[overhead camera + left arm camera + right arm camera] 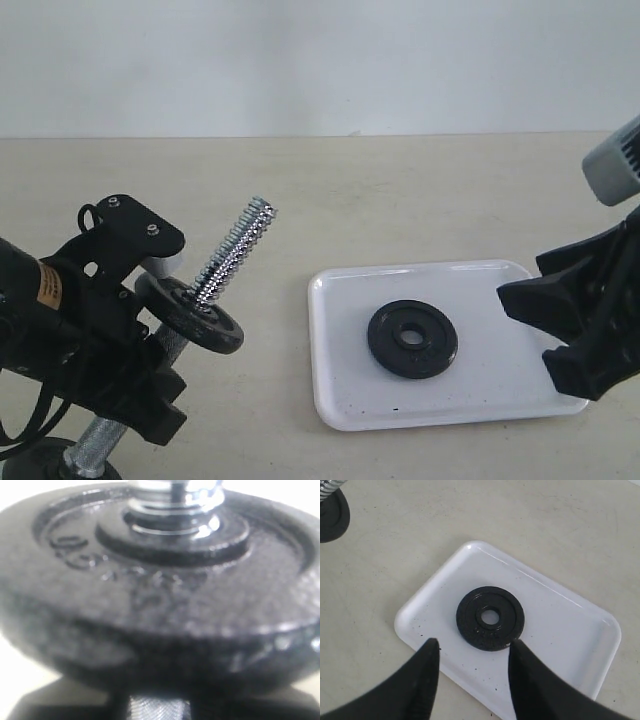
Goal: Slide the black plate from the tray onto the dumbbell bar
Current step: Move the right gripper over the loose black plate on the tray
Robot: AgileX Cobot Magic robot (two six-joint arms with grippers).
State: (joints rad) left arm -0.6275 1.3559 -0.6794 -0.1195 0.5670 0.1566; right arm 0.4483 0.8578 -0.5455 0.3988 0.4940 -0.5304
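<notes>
One black plate (412,339) on the tray (480,285), right claw (545,330) poised above.
Outside view: plate flat mid-tray; right claw's fingers apart, empty, over the tray's right edge; left claw (163,347) clamped on the tilted dumbbell bar (238,245). Left wrist: a mounted disc (160,595) fills the shot. Right wrist: plate sits just past the spread fingers. I'd pinch its rim, lift level, meet the bar's threaded tip hole-first.
</notes>
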